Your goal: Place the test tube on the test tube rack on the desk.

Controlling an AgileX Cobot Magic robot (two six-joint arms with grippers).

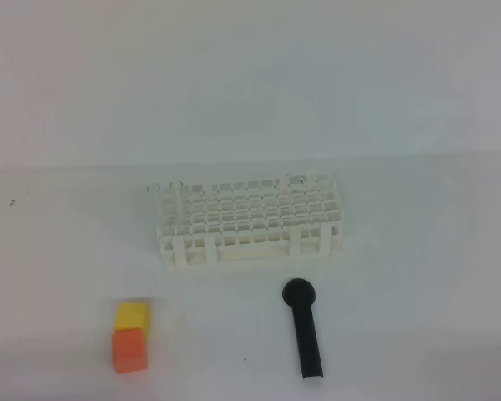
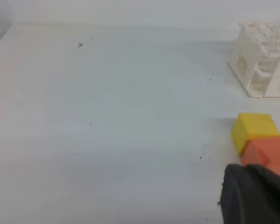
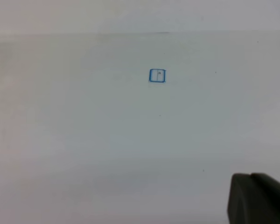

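Note:
The white test tube rack (image 1: 249, 221) stands on the white desk (image 1: 401, 276) in the middle of the exterior view. Its corner also shows at the top right of the left wrist view (image 2: 263, 60). Faint clear glassy rims show at the rack's back row, at the left (image 1: 155, 189) and the right (image 1: 297, 178). I see no loose test tube lying on the desk. Neither gripper shows in the exterior view. One dark finger of the left gripper (image 2: 254, 196) shows beside the cubes. One dark finger of the right gripper (image 3: 259, 198) shows over bare desk.
A black round-headed tool (image 1: 303, 327) lies in front of the rack. A yellow cube (image 1: 132, 316) touches an orange cube (image 1: 129, 349) at the front left; both show in the left wrist view (image 2: 254, 128) (image 2: 270, 151). A small blue square mark (image 3: 157, 75) is on the desk at the right.

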